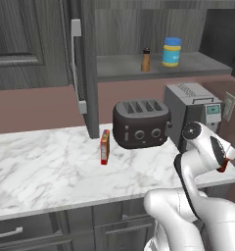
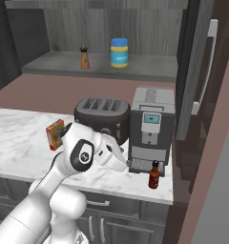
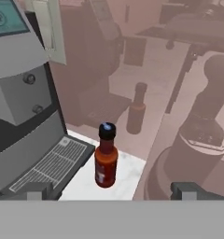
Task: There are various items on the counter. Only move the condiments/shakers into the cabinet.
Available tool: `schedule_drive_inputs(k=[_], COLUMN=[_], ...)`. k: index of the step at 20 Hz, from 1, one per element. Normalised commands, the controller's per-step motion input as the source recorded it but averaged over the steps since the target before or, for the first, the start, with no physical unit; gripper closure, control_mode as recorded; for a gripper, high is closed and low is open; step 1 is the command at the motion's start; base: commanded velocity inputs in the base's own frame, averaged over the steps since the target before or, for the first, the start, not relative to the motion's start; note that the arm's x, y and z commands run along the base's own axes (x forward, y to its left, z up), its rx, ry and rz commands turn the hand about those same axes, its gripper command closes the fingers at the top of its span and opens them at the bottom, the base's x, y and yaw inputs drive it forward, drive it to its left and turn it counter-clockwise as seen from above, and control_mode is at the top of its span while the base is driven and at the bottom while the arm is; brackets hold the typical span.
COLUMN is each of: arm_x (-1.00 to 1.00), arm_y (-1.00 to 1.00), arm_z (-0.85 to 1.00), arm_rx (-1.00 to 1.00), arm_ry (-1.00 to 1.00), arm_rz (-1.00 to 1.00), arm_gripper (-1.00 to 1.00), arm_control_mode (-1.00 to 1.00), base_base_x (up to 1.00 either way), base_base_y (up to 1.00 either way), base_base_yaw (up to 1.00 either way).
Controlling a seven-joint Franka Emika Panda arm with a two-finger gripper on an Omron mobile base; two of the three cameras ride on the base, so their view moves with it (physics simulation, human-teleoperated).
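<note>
dark red bottle (image 3: 106,161) black cap, blue-lidded jar (image 2: 119,52), white grey-veined counter (image 1: 46,166)

A dark red bottle (image 3: 106,156) with a black cap stands upright on the white tabletop (image 3: 128,175), near its edge and just beside the grated drip tray (image 3: 51,164) of a grey coffee machine (image 3: 25,88). The claw's (image 3: 111,191) two fingertips (image 3: 34,190) stand wide apart, on either side below the bottle, not touching it.
</note>
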Motion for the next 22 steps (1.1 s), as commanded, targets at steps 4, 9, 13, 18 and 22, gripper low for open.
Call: schedule_drive_inputs(k=[4,9,13,18,22], arm_x=[0.15,0.18,0.20,0.05,0.00], arm_y=[-0.16,-0.15,-0.18,-0.26,-0.25], arm_z=[-0.24,-0.26,-0.26,-0.10,-0.02], arm_rx=[0.00,0.00,0.00,0.00,0.00], arm_ry=[0.00,-0.01,-0.02,0.00,0.00], arm_rz=[0.00,0.00,0.00,0.00,0.00], arm_gripper=[-1.00,-1.00,-1.00,-1.00,-1.00], arm_control_mode=[-1.00,-1.00,-1.00,-1.00,-1.00], base_base_x=[0.00,0.00,0.00,0.00,0.00], base_base_y=[0.00,0.00,0.00,0.00,0.00], base_base_yaw=[0.00,0.00,0.00,0.00,0.00])
